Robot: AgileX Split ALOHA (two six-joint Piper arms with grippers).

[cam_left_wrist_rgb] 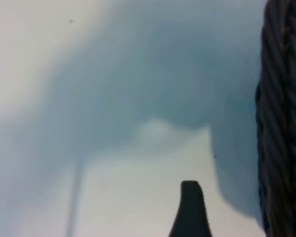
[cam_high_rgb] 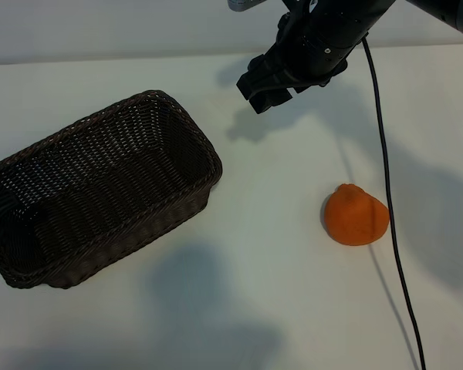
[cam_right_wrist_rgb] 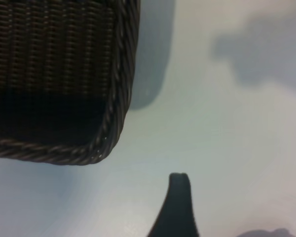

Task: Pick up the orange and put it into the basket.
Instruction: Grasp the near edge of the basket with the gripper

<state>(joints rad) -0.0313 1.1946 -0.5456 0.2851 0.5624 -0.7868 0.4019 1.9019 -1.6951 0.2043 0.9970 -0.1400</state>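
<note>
We count one orange (cam_high_rgb: 356,215), one basket (cam_high_rgb: 100,189), one black cable (cam_high_rgb: 386,193) and two arms in the exterior view, plus a single dark fingertip in each wrist view.

Orange: one piece, small, bright and matte, roundish with a slightly lumpy, pointed top. It lies on the table (cam_high_rgb: 247,308) to the right of the basket and well apart from it, touched by no gripper. The cable runs down the table just beside its right edge.

Basket: one, large, rectangular, dark brown wicker with rounded corners, a braided rim and deep sides. It sits at the left of the table, set at a slant, and we see nothing inside it. The right wrist view shows one rounded corner of it (cam_right_wrist_rgb: 113,98); the left wrist view shows a strip of its braided rim (cam_left_wrist_rgb: 283,118) very close to the camera.

Grippers: the right gripper (cam_high_rgb: 264,91) hangs above the far side of the table, past the orange and beyond the basket's right end, pointing downward, released and carrying nothing. The left gripper shows only one fingertip (cam_left_wrist_rgb: 190,207) over the table beside the basket; it too stands wide apart with nothing between its fingers.

Surface: one plain white tabletop, crossed by soft grey shadows. A pale wall (cam_high_rgb: 100,27) borders its far edge.
</note>
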